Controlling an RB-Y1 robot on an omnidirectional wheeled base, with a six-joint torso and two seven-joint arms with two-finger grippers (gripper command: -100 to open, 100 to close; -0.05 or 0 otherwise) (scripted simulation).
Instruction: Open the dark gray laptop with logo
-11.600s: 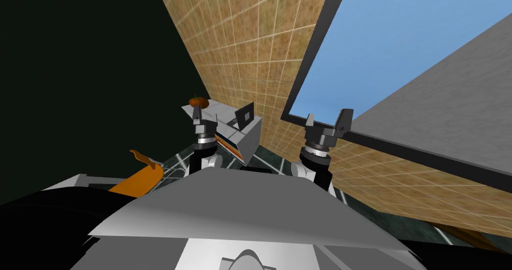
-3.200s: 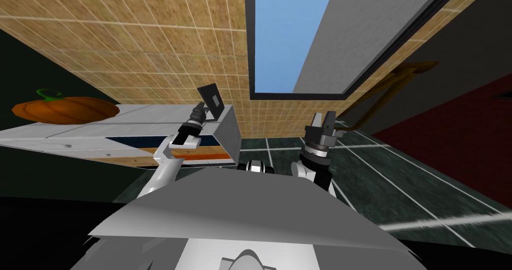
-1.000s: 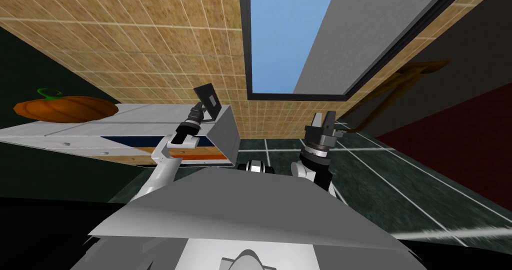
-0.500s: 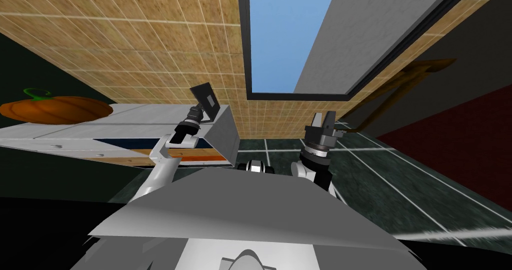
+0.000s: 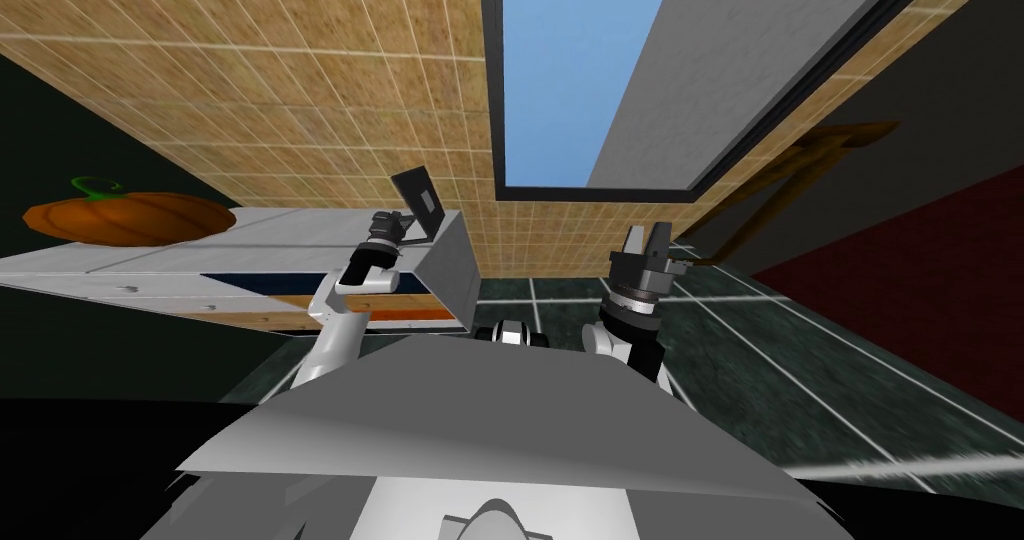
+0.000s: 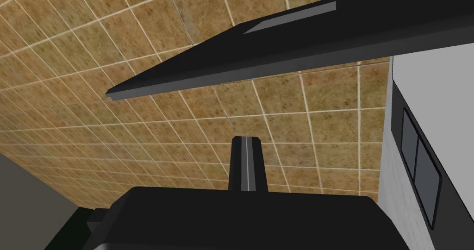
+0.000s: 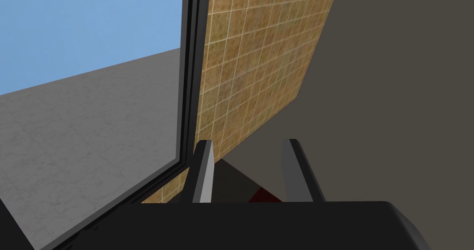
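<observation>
Head view: thin dark grey laptop [image 5: 420,204] at right end of the white cabinet with drawers [image 5: 280,226], lid standing up and tilted, pale logo patch facing out. Left gripper [image 5: 393,221] over same end of cabinet, just beside lid.

Left wrist view: both blades [image 6: 247,164] pressed together, nothing held. Lid's dark edge [image 6: 259,43] ahead of tips and apart from them, tiled wall visible in the gap. Right gripper [image 5: 646,232] well off cabinet's right end, blades spread, empty.

Risks, judged:
- No grasp on lid, only a push possible, so closed blades likely to slip off the thin edge at a poor angle.
- Laptop close to cabinet's right end, so a hard shove could slide the whole machine toward that edge instead of turning the hinge.
- Hinge stiffness unknown, so lid may drop back if left unsupported.

Surface and room:
- Cabinet top plain white and smooth-looking, probably little grip for laptop base.
- Round orange pumpkin with green stalk [image 5: 130,216] at cabinet's left end.
- Tan tiled wall [image 5: 300,84] behind cabinet.
- Dark-framed window showing blue [image 5: 550,74] past cabinet's right end.
- Dark green tiled floor [image 5: 760,334] below.
</observation>
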